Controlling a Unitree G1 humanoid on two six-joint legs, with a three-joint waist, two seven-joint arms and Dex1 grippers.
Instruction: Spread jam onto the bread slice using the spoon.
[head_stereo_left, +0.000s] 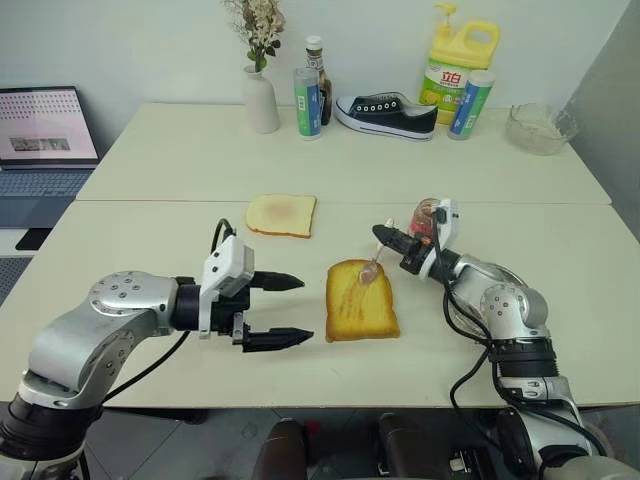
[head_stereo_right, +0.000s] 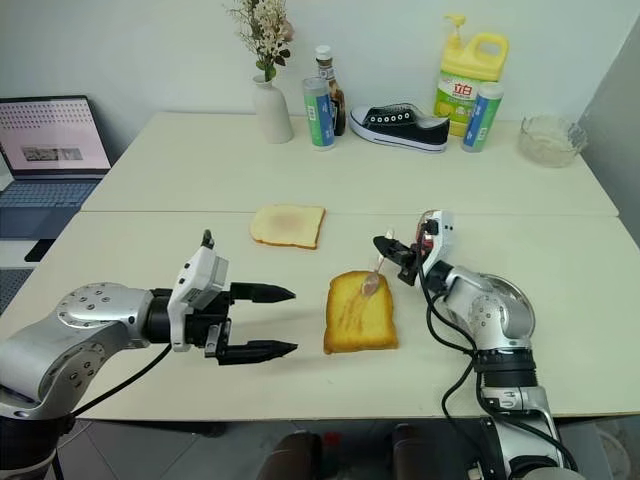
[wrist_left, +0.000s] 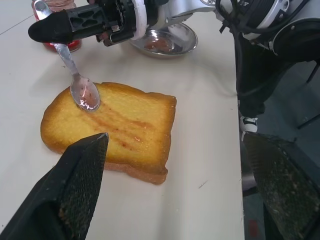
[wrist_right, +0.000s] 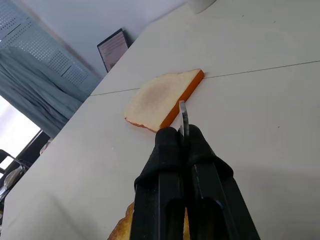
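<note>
The golden bread slice (head_stereo_left: 361, 300) lies flat at the table's middle front, with faint reddish glossy streaks on top. My right gripper (head_stereo_left: 385, 237) is shut on the handle of the slim metal spoon (wrist_left: 82, 92), coming in from the slice's right. The spoon's pink-smeared bowl rests on the slice's far corner. The jam jar (head_stereo_left: 427, 215) stands just behind that gripper's wrist. My left gripper (head_stereo_left: 307, 310) hovers open to the left of the slice, fingers pointing at it and holding nothing.
A round steel dish (wrist_left: 165, 42) sits right of the bread, partly under my right arm. A paler slice (head_stereo_left: 281, 214) lies further back. Along the far edge stand a vase (head_stereo_left: 261, 98), bottles, a shoe (head_stereo_left: 388, 113), a detergent jug (head_stereo_left: 458, 68) and a glass bowl (head_stereo_left: 540, 127).
</note>
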